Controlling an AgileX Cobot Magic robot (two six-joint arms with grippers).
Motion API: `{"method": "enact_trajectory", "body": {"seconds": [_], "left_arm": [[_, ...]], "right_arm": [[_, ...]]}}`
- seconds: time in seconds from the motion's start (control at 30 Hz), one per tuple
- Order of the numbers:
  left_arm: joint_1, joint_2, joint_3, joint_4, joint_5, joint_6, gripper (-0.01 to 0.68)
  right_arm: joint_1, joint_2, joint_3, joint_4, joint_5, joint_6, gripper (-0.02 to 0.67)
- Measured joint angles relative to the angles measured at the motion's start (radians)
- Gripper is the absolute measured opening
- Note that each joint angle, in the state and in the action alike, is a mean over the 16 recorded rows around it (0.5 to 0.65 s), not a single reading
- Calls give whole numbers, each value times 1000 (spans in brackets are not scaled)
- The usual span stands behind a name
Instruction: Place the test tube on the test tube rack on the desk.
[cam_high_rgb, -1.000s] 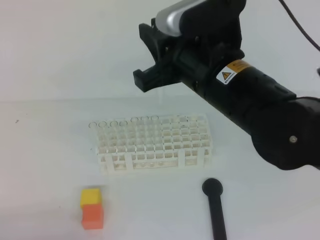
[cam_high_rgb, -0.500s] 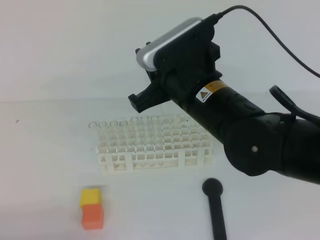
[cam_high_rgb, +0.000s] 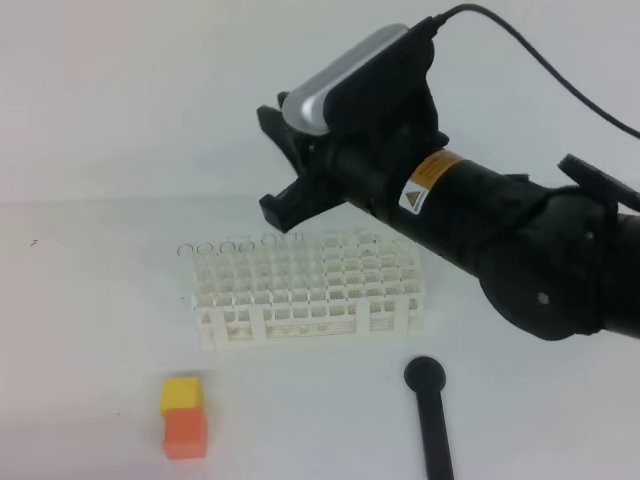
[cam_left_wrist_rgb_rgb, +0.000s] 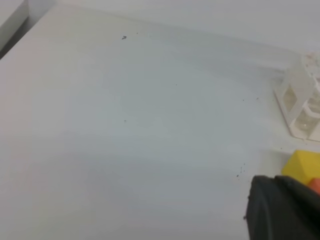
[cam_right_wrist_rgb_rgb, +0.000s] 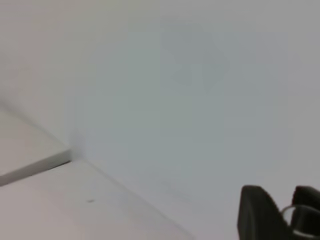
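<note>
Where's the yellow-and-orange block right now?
In the exterior high view, the yellow-and-orange block sits on the white desk at lower left, in front of the left end of the white plastic lattice test tube rack.

I see bare white worktop, the rack's corner at right, a yellow-and-orange block behind my dark fingers.
</note>
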Motion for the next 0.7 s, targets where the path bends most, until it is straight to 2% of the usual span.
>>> {"method": "enact_trajectory", "body": {"seconds": [0.13,0.3,0.47,0.7], "left_arm": [[0,0,0,0,0,0,-1],[0,0,0,0,0,0,-1],[0,0,0,0,0,0,-1],[0,0,0,0,0,0,-1]], "right_arm": [[-15,-24,0,-211,71,197,120],[-27,-71,0,-380,164,357,120],[-36,-121,0,-472,240,439,120],[-43,-170,0,-524,292,489,120]]}}
